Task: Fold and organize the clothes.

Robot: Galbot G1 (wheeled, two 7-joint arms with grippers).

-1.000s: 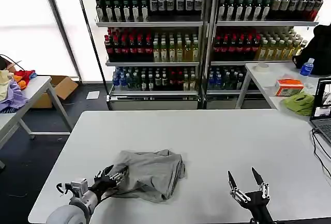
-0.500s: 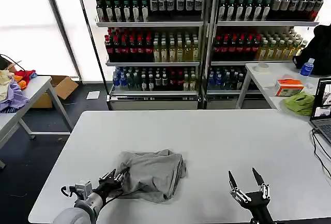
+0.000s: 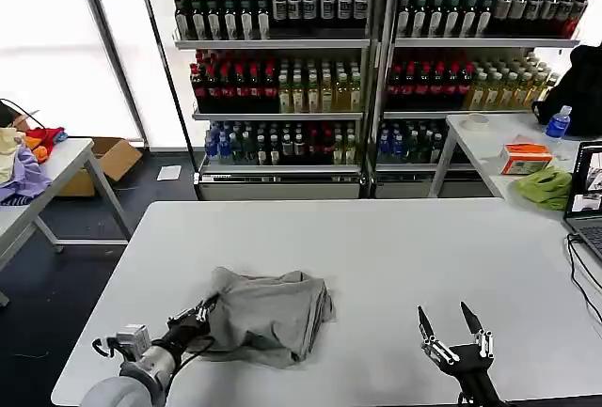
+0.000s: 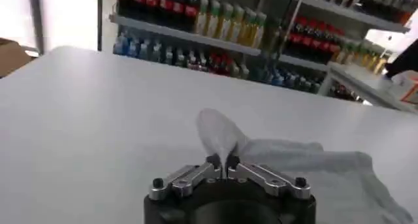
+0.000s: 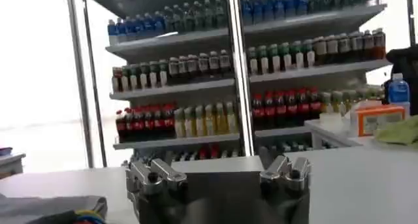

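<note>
Left gripper (image 3: pixel 200 311): closed, your fingers pinching a raised fold at the left edge of the grey shirt (image 3: pixel 268 313); the same pinch reads in your left wrist view (image 4: pixel 222 162).
Grey shirt (image 4: pixel 307 166): light grey, folded into a flat, slightly wrinkled rectangle, lying on the white table (image 3: pixel 395 247) near its front-left.
Right gripper (image 3: pixel 453 328): fingers spread wide, holding nothing, low at your front-right, well apart from the shirt.

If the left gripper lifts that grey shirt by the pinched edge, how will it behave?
Probably floppy: the grey shirt lies in soft wrinkled folds on the table, so it would likely drape and unfold. The left gripper is shut on one thin flap, so the rest may drag. It looks light.
</note>
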